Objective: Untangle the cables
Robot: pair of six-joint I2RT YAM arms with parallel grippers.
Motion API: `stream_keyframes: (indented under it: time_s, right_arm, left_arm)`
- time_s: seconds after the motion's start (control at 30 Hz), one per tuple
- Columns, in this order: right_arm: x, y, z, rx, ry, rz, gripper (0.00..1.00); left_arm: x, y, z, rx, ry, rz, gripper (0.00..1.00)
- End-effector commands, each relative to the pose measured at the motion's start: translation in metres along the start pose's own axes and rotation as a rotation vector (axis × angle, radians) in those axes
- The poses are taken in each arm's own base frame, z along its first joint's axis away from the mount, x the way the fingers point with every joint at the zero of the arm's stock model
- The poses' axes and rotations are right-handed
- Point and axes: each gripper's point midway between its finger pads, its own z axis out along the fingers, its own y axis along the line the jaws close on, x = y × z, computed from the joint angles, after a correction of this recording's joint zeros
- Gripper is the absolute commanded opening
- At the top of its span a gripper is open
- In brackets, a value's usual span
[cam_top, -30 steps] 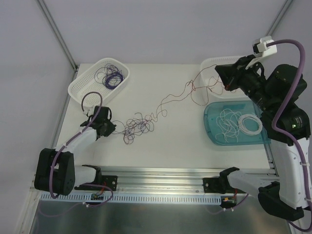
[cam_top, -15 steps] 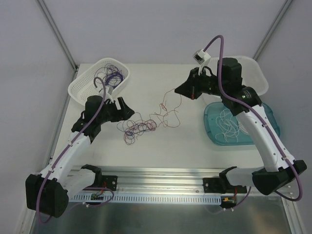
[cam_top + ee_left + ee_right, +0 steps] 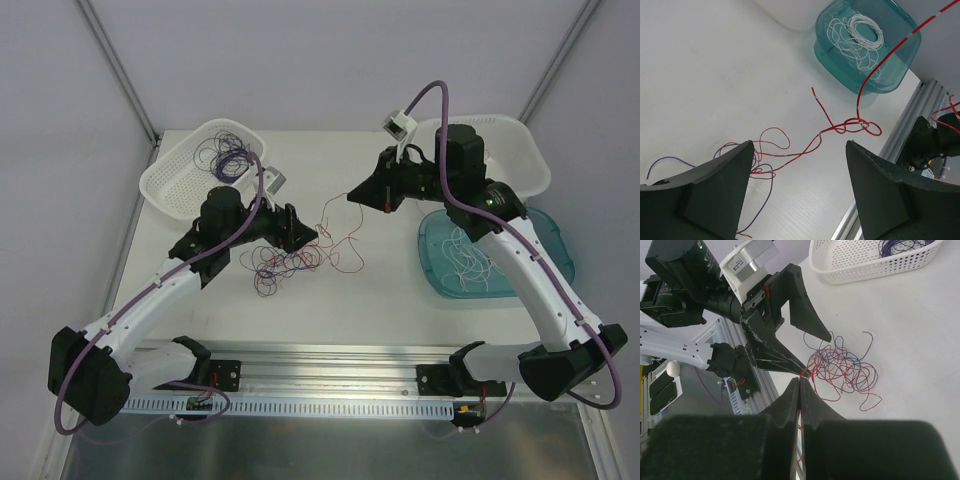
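The cables lie as a tangle of red and dark purple wires (image 3: 290, 262) on the white table; the right wrist view shows that tangle (image 3: 842, 367) too. My left gripper (image 3: 300, 230) hangs open just above its upper edge, nothing between its fingers (image 3: 715, 185), and a red strand (image 3: 805, 149) rises from the table in front of the gap. My right gripper (image 3: 355, 195) is shut on a red cable (image 3: 804, 372) that leads from its tips down to the tangle. In the right wrist view the left gripper (image 3: 818, 355) is just beyond the shut right gripper (image 3: 800, 379).
A white mesh basket (image 3: 175, 180) at the back left holds purple cables (image 3: 228, 158). A teal tray (image 3: 553, 250) on the right holds white cables (image 3: 470, 250). A white bin (image 3: 520, 150) stands behind it. An aluminium rail (image 3: 330, 385) runs along the near edge.
My left gripper let go, opened and swung right over the tangle. My right gripper came left from the far right with the red cable, so the stretched strand now hangs slack.
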Motion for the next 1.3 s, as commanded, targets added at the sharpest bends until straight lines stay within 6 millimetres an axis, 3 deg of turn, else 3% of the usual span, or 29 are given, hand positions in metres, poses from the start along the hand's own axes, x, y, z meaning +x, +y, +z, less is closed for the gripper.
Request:
stream_keyframes:
  time_s: [0.0,0.13,0.27,0.57,0.7,0.8,0.87,0.93,1.03,1.13,1.27]
  right_arm:
    - [-0.012,0.019,-0.005,-0.068,-0.054,-0.046,0.01]
    - [-0.011,0.025,-0.006,-0.081,-0.058,-0.046,0.01]
    - [-0.011,0.027,-0.008,-0.087,-0.061,-0.047,0.01]
    - [-0.011,0.030,-0.008,-0.101,-0.066,-0.040,0.01]
    - [-0.011,0.030,-0.006,-0.106,-0.066,-0.035,0.01]
    - [-0.008,0.028,-0.004,-0.105,-0.062,-0.031,0.01]
    - [-0.006,0.026,-0.004,-0.093,-0.057,-0.030,0.01]
    - [-0.003,0.015,-0.005,-0.038,-0.050,-0.037,0.01]
    - [-0.001,-0.010,-0.011,0.076,-0.050,-0.014,0.01]
    - [-0.002,-0.059,-0.037,0.265,-0.103,0.076,0.01]
    - [-0.001,-0.104,-0.077,0.486,-0.165,0.174,0.01]
  left_arm:
    - [-0.030,-0.025,0.007,0.120,-0.080,0.158,0.73]
    - [-0.022,-0.031,0.013,0.172,-0.054,0.187,0.67]
    - [-0.014,-0.034,0.016,0.205,-0.028,0.195,0.55]
    - [0.001,-0.037,0.024,0.257,0.026,0.177,0.45]
    - [-0.003,-0.037,0.025,0.253,0.008,0.177,0.41]
    - [-0.007,-0.038,0.027,0.256,-0.013,0.169,0.30]
    - [-0.008,-0.039,0.028,0.256,-0.015,0.170,0.14]
    - [-0.009,-0.037,0.027,0.242,-0.019,0.168,0.00]
    - [-0.013,-0.033,0.020,0.197,-0.037,0.176,0.00]
    - [-0.019,-0.026,0.006,0.122,-0.066,0.191,0.00]
    - [-0.029,-0.014,-0.023,0.026,-0.125,0.195,0.00]
